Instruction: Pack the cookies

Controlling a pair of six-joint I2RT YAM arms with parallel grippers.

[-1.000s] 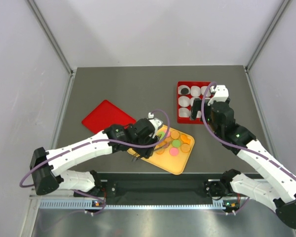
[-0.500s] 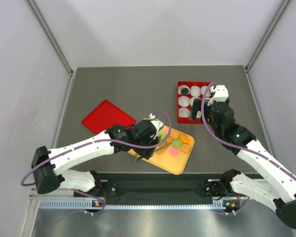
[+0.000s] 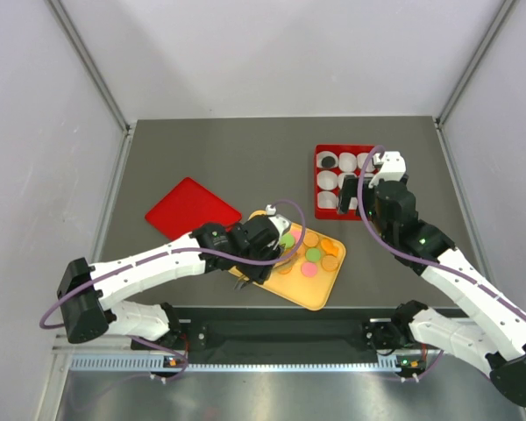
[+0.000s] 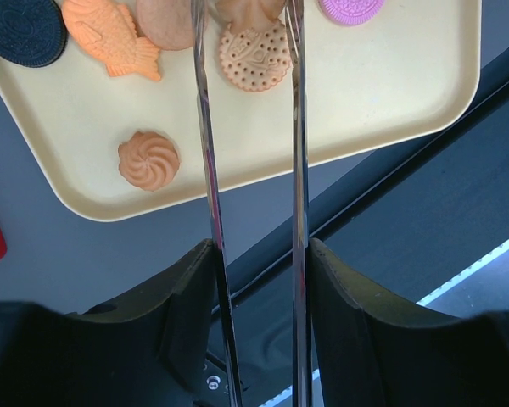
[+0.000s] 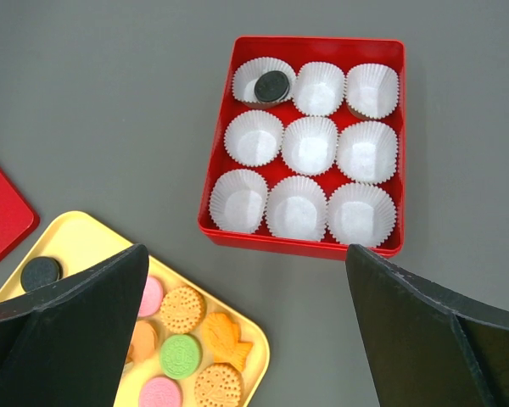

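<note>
The cookies [image 3: 309,253] lie on a yellow tray [image 3: 320,294]: orange, pink and green ones, and a black one [image 5: 41,273]. Another black cookie [image 5: 272,86] sits in the far-left paper cup of the red box [image 3: 344,181]. My left gripper [image 3: 259,247] is shut on metal tongs [image 4: 205,153]. The tong tips stand either side of an orange cookie [image 4: 250,8] at the top edge of the left wrist view; whether they pinch it is hidden. My right gripper [image 3: 355,202] is open and empty, above the red box.
The box's red lid [image 3: 191,208] lies flat left of the tray. The box holds nine white paper cups [image 5: 310,144], eight of them empty. An orange swirl cookie [image 4: 148,159] lies apart near the tray's near edge. Grey walls enclose the table.
My left gripper has barely moved with the tongs, and is still over the cookies on the tray. The right arm has not moved.
</note>
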